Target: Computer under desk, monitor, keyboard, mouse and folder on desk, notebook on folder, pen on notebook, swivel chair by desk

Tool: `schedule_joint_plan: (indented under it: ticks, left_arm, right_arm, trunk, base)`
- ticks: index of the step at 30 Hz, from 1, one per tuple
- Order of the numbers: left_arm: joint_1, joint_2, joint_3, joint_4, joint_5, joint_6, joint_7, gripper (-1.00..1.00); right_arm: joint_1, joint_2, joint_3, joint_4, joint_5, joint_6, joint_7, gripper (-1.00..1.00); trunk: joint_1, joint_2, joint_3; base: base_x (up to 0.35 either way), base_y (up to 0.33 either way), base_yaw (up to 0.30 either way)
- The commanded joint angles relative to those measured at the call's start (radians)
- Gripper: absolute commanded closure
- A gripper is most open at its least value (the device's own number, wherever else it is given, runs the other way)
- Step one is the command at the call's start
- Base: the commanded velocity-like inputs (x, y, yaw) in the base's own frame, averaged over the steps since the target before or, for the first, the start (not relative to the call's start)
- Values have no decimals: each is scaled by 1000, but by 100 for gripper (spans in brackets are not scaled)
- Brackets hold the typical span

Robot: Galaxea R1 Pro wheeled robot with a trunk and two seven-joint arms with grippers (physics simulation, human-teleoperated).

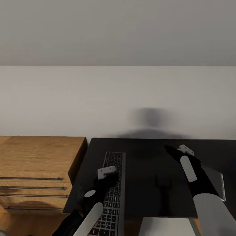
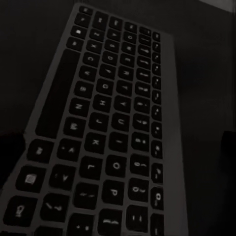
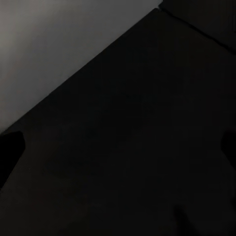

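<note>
The keyboard [image 1: 113, 183] lies lengthwise on the left part of the black desk [image 1: 144, 164], its near end sticking out past the desk's front edge. My left gripper [image 1: 112, 179] hovers open just above its keys [image 2: 113, 128], with nothing between the fingers. Over the desk's right half, my right gripper [image 1: 170, 151] is also open and empty above bare black top [image 3: 128, 147]. A small dark lump, perhaps the mouse [image 1: 163, 182], rests left of the keyboard. A grey slab with a white edge, seemingly the notebook [image 1: 219, 183], lies behind my right forearm.
An oak dresser [image 1: 36, 164] with bar handles stands against the desk's left side. A pale grey boxy top [image 1: 164, 227], possibly the computer, shows below the desk's front edge. A plain pale wall [image 1: 118, 98] rises right behind the desk.
</note>
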Motion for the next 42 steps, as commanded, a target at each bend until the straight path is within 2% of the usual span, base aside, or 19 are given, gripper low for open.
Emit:
schedule_joint_plan:
  ticks: [1, 7, 16, 20, 21, 22, 24, 25, 26, 27, 28, 31, 32, 34, 35, 38, 42]
  left_arm:
    - [-1, 0, -1, -1, 6, 3, 7, -100]
    - [-1, 0, -1, -1, 6, 3, 7, -100]
    - [-1, 0, 0, -1, 6, 3, 7, -100]
    - [-1, 0, 0, -1, 6, 2, 7, -100]
    - [-1, 0, 0, -1, 6, 2, 7, -100]
    - [-1, 1, 0, -2, 6, 2, 7, -100]
    - [-1, 1, 0, -2, 6, 2, 7, -100]
    - [-1, 1, 0, -2, 6, 2, 7, -100]
    - [-1, 0, 0, -2, 6, 2, 7, -100]
    - [-1, 0, 0, -2, 6, 2, 7, -100]
    - [-1, 1, 0, -3, 6, 2, 7, -100]
    - [-1, 1, 0, -3, 6, 2, 7, -100]
    - [-1, 1, 0, -4, 6, 2, 7, -100]
    - [-1, 1, 0, -4, 6, 2, 6, -100]
    - [-1, 1, -1, -4, 6, 2, 6, -100]
    - [-1, 1, -2, -5, 7, 3, 6, -100]
    - [-1, 2, -2, -7, 7, 2, 5, -100]
  right_arm:
    - [0, 0, 0, -2, -10, 3, -8, -100]
    - [0, 0, 0, -2, -10, 3, -9, -100]
    - [0, -2, -1, -2, -11, 2, -11, -100]
    - [0, -17, 0, -3, -2, -12, -11, -100]
    - [0, -20, 0, -3, 3, -18, -11, -100]
    - [-1, -27, 5, 11, 65, -85, -15, -100]
    - [-1, -27, 5, 18, 81, -99, -15, -100]
    - [-4, -29, 5, 45, 124, -129, -19, -100]
    - [-10, -31, 5, 95, 192, -167, -31, -100]
    - [-85, -54, 4, 213, 313, -233, -70, -100]
    - [-123, -70, 4, 269, 342, -262, -81, -100]
    - [-181, -99, 3, 378, 369, -307, -90, -100]
    - [-222, -120, 3, 460, 379, -338, -93, -100]
    - [-264, -142, 3, 545, 386, -367, -96, -100]
    - [-334, -179, 2, 692, 391, -426, -98, -100]
    - [-367, -204, 1, 774, 392, -483, -99, -100]
    - [-382, -220, -3, 816, 388, -532, -101, -100]
  trunk:
    - [0, -1, -1]
    - [0, -1, 1]
    - [0, -1, 1]
    - [0, -1, 1]
    - [0, -1, 1]
    - [0, -1, 1]
    - [0, -1, 1]
    - [0, -1, 1]
    - [0, -1, 1]
    - [0, -1, 1]
    - [0, -1, 1]
    - [0, -1, 1]
    - [0, -1, 1]
    - [0, -1, 1]
    - [0, -1, 1]
    - [0, -1, 1]
    - [0, -1, 1]
  base:
    - [83, -3, -188]
    - [40, -1, -182]
    - [5, 0, -31]
    - [0, 0, -1]
    - [0, 0, 0]
    - [0, 0, 0]
    - [0, 0, 0]
    - [0, 0, 0]
    - [0, 0, 0]
    - [0, 0, 0]
    - [0, 0, 0]
    - [0, 0, 0]
    - [0, 0, 0]
    - [0, 0, 0]
    - [0, 0, 0]
    - [0, 0, 0]
    - [0, 0, 0]
